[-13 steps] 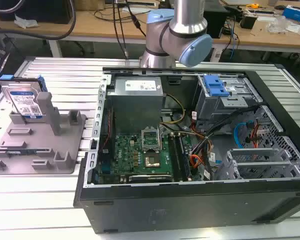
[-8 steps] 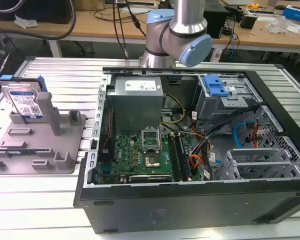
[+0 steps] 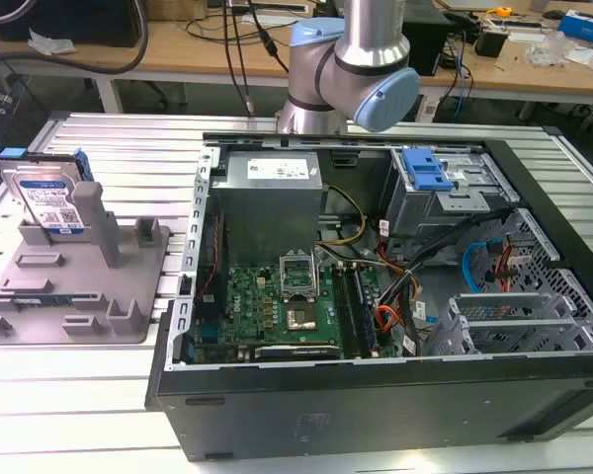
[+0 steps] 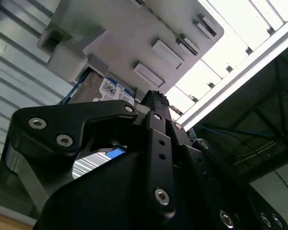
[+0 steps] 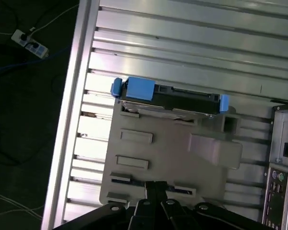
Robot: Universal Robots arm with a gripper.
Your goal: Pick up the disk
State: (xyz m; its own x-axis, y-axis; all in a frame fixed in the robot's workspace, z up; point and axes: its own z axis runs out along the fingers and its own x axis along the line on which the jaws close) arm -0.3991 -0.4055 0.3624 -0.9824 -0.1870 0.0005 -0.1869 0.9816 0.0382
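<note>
- The ribbed metal worktop [image 3: 128, 148] spreads out below the jaws and carries everything
- The open computer case [image 3: 376, 395] lies on its side, off to one flank of the jaws
- The grey fixture [image 5: 168, 158] lies flat just beside the case; in the first wrist view it sits straight ahead of the jaw tips
- The disk [image 5: 170, 98] stands on edge at the fixture's side farthest from the jaws, blue rails at both ends, well apart from them and untouched
- The black jaws look closed tip to tip in the first wrist view, with nothing between them
</note>
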